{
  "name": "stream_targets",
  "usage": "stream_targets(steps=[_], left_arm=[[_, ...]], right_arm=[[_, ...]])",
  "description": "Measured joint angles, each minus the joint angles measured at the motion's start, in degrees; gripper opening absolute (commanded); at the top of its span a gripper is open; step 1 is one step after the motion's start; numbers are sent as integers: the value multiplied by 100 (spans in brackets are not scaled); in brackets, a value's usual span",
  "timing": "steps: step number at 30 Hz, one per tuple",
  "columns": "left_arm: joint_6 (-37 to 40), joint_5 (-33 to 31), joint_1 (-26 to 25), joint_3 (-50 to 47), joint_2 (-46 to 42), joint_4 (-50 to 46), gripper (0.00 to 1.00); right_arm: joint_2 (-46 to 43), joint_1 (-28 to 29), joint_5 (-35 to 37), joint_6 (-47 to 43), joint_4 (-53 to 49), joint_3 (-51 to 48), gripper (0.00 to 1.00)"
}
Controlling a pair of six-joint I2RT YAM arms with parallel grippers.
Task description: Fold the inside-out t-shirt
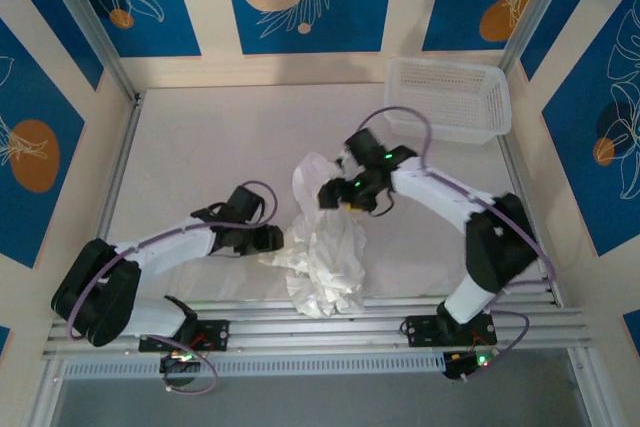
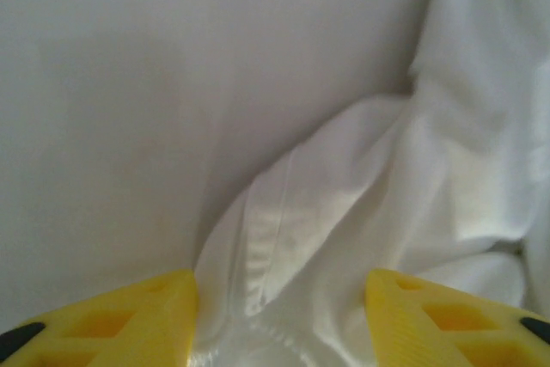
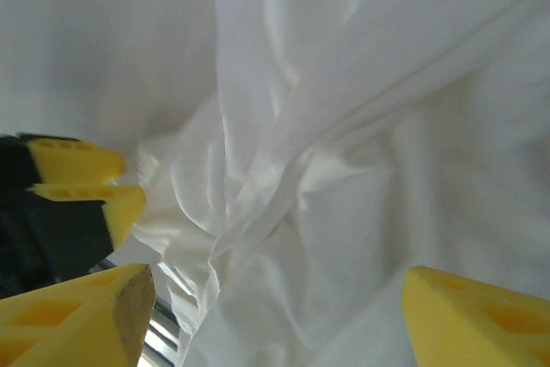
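The inside-out t-shirt (image 1: 327, 252) lies crumpled in a white heap at the middle of the table, near the front rails. My left gripper (image 1: 272, 239) is low at the heap's left edge. In the left wrist view its jaws (image 2: 279, 324) stand apart, with a hemmed fold of the t-shirt (image 2: 284, 238) running between them, not pinched. My right gripper (image 1: 335, 194) hangs over the heap's upper part. Seen from the right wrist, it (image 3: 275, 320) is open wide just above the wrinkled t-shirt (image 3: 344, 126), and the left gripper's yellow fingers (image 3: 82, 182) show at the left.
A white plastic mesh basket (image 1: 450, 97) stands at the back right corner. Bare white table (image 1: 210, 137) stretches to the left and behind the heap. Metal rails (image 1: 330, 322) run along the near edge, right beside the shirt's lower end.
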Motion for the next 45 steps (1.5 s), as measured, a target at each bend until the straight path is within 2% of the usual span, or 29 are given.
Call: stream_targets(steps=[2,3,5,6,10,13,16,19,21,23,25,27,30,32,34,35,37,38,40,42,45], left_arm=[[-243,-37,-85,-177,0,-2,28],[-275,-90,-94,-214,0,-2,20],[-428,-177,-96,-234,0,68,0],[-433,-192,-101,-234,-9,85,0],[-487,-306,-46,-232,-304,96,0],[-448,-378,225,-136,-944,-92,0],[-389,-337,852,153,-1753,-247,0],[-315,-299,1528,745,-2426,-387,0],[-219,-302,1735,1235,-2627,-479,0],[-118,-214,1790,1687,-2645,-461,0],[-90,2,1788,1884,-2531,-345,0],[-87,249,1790,1919,-2334,-223,0],[61,378,1790,1919,-1827,-269,0],[254,125,1790,1919,-1478,-507,0],[485,-393,1790,1921,-1235,-800,0],[564,-660,1792,1923,-1169,-903,0],[710,-1281,1792,1943,-1067,-1091,0],[754,-1478,1794,1954,-1049,-1137,0],[833,-1770,1794,1965,-1038,-1150,0],[835,-1814,1794,1965,-1040,-1130,0],[837,-1805,1794,1965,-1049,-1130,0]], right_arm=[[402,407,-11,120,125,0,62],[542,560,-22,188,197,0,51],[726,699,-72,293,334,0,17],[765,704,-72,337,382,0,0],[737,549,-72,398,595,0,0],[382,334,-13,402,802,-170,0],[-599,-184,83,490,1086,-645,0],[-1967,-1115,221,817,1720,-1386,0],[-2855,-1672,573,1113,2146,-2050,0],[-3574,-1930,990,1432,2380,-2820,0],[-3860,-2013,1204,1655,2400,-3488,7],[-3783,-2057,1325,1799,2258,-3899,11],[-3740,-2074,1314,1821,1902,-4159,26],[-3814,-2022,1298,1714,1821,-4072,25],[-3832,-1814,1325,1453,1786,-3744,17],[-3779,-1624,1370,1287,1770,-3521,13],[-3469,-997,1569,796,1821,-2872,13],[-3244,-686,1670,560,1871,-2559,19],[-2686,-236,1733,81,2000,-1989,56],[-2070,-28,1659,-219,2096,-1600,76],[-1010,9,1624,-439,2065,-1182,88]])
